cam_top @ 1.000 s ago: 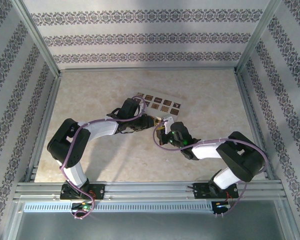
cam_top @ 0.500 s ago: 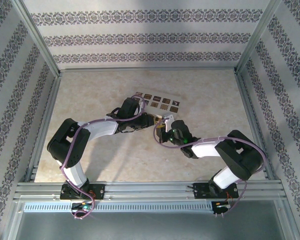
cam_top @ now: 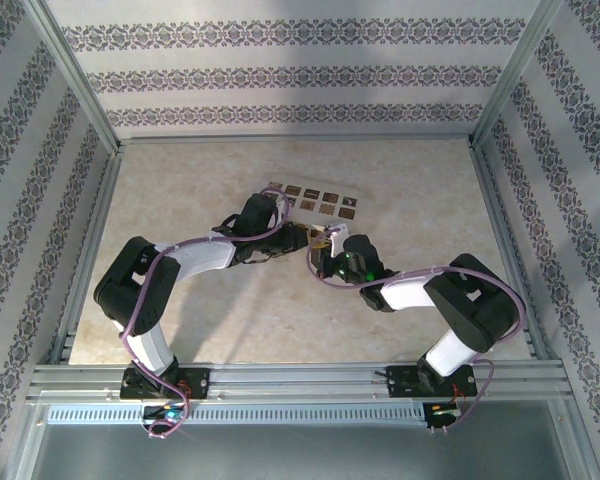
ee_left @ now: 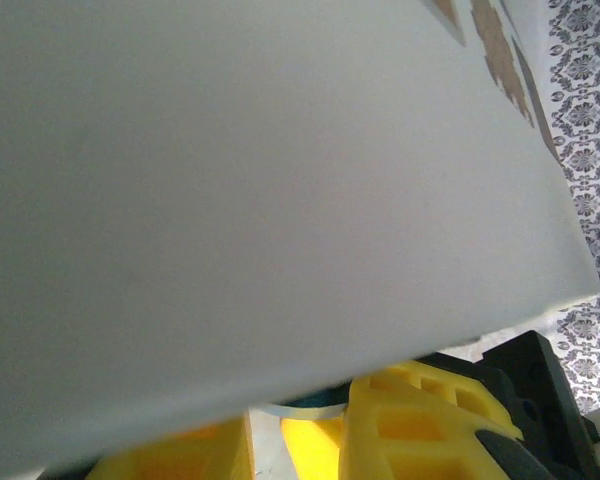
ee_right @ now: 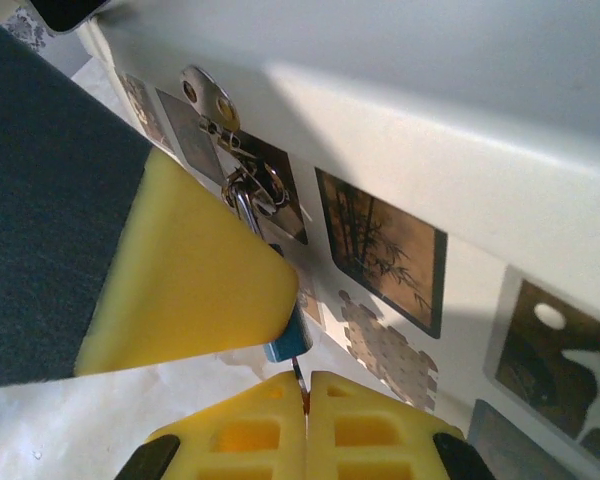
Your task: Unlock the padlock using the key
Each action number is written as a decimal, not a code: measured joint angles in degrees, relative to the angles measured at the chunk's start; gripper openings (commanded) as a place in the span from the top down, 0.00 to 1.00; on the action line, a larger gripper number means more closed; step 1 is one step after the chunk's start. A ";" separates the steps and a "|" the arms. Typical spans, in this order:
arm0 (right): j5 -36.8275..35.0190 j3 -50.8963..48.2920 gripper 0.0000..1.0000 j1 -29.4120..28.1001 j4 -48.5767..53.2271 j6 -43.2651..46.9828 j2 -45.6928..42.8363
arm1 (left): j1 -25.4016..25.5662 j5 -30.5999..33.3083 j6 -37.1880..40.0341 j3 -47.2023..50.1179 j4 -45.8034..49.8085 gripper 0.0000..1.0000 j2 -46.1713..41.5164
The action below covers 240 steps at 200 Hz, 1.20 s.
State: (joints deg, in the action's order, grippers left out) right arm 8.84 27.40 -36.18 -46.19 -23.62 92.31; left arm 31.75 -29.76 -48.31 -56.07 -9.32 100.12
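In the right wrist view, the small blue padlock (ee_right: 288, 343) hangs with its silver shackle (ee_right: 246, 205) upward, where a ring carries a spare key (ee_right: 206, 96). A yellow finger (ee_right: 185, 285) of my left gripper presses on its side. My right gripper (ee_right: 306, 388) is shut on the thin key (ee_right: 299, 374), whose tip meets the lock's lower end. I cannot tell how far it is in. Seen from above, both grippers meet at mid-table, left gripper (cam_top: 292, 243) and right gripper (cam_top: 325, 252). The left wrist view has the left gripper (ee_left: 300, 432) shut on the padlock (ee_left: 315, 404).
A white card (cam_top: 316, 203) printed with small brown pictures lies just behind the grippers, close over the lock in both wrist views. Metal rails (cam_top: 90, 250) and patterned walls enclose the beige table (cam_top: 180, 180). Both arms crowd the table's middle.
My right arm has shifted slightly farther in, bringing its gripper closer to the left one. The left arm has hardly moved.
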 measured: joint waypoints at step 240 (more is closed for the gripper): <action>-2.93 -2.60 1.00 -0.79 -17.46 -8.46 14.34 | 0.02 -0.09 -4.52 3.91 -10.12 0.61 5.68</action>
State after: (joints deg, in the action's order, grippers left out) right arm 5.91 24.80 -36.97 -63.66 -32.08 106.65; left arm 31.77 -29.85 -52.84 -52.16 -19.44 105.80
